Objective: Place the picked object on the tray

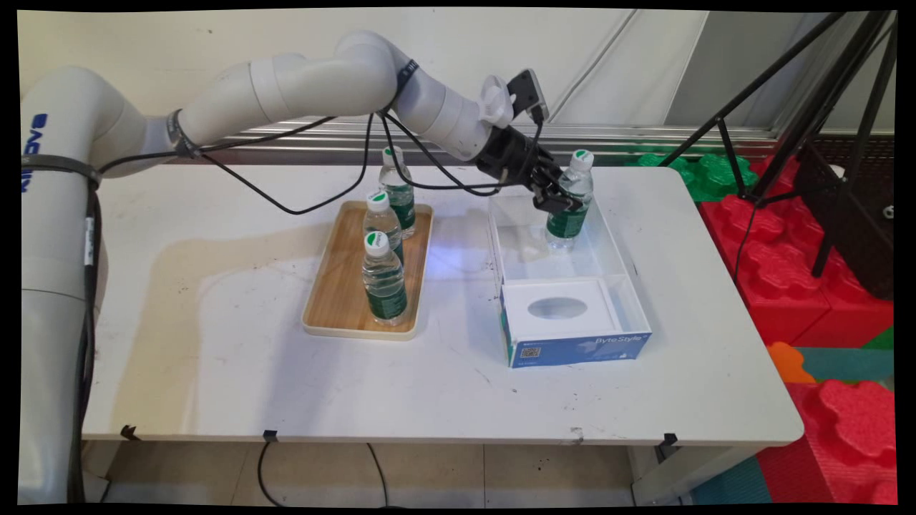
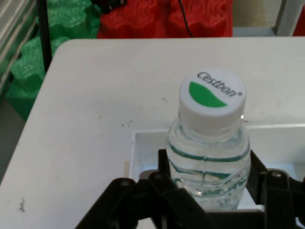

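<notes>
Bottle [image 1: 571,204]: clear plastic, white cap with green mark, green label; stands upright in the far end of the white box, at 12 o'clock within it.
Gripper [image 1: 554,200]: black, two-fingered; clenched around the bottle's upper body just below the shoulder, one finger on each side; seen also from the hand camera [image 2: 209,191].
Box [image 1: 624,250]: open-topped, white walls, blue printed front panel; lies at 3 o'clock from the tray.
Insert [image 1: 558,309]: white card with an oval opening, at the box's 6 o'clock end.
Tray [image 1: 336,300]: wooden, cream rim.
Tray bottles [image 1: 384,279]: three, upright in a row, same make.
Table [image 1: 215,357]: white, stained.
</notes>
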### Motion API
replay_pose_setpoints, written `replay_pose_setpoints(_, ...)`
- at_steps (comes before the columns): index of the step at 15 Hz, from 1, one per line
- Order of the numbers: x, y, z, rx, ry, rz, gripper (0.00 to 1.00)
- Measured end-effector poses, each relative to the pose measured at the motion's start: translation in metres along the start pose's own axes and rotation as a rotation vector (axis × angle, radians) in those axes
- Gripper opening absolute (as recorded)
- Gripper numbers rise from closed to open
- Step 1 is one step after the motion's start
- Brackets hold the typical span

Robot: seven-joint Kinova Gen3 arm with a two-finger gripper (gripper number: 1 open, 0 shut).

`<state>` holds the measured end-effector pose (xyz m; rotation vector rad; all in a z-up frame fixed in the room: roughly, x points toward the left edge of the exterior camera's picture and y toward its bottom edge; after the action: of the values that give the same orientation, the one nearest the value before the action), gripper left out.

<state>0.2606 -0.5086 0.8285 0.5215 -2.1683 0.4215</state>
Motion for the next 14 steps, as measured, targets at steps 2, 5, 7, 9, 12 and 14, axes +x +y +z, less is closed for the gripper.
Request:
replay_pose_setpoints(2, 0.002, 0.001, -0.009, 0.005, 0.009, -0.003, 0.00)
replay_pose_setpoints(5, 0.005, 0.002, -0.022, 0.012, 0.023, -0.007, 0.00)
replay_pose_setpoints(7, 0.008, 0.003, -0.032, 0.016, 0.033, -0.009, 0.00)
replay_pose_setpoints(9, 0.011, 0.004, -0.047, 0.020, 0.048, -0.010, 0.00)
replay_pose_setpoints(12, 0.015, 0.006, -0.066, 0.025, 0.062, -0.009, 0.00)
replay_pose_setpoints(14, 0.019, 0.007, -0.082, 0.029, 0.072, -0.006, 0.00)
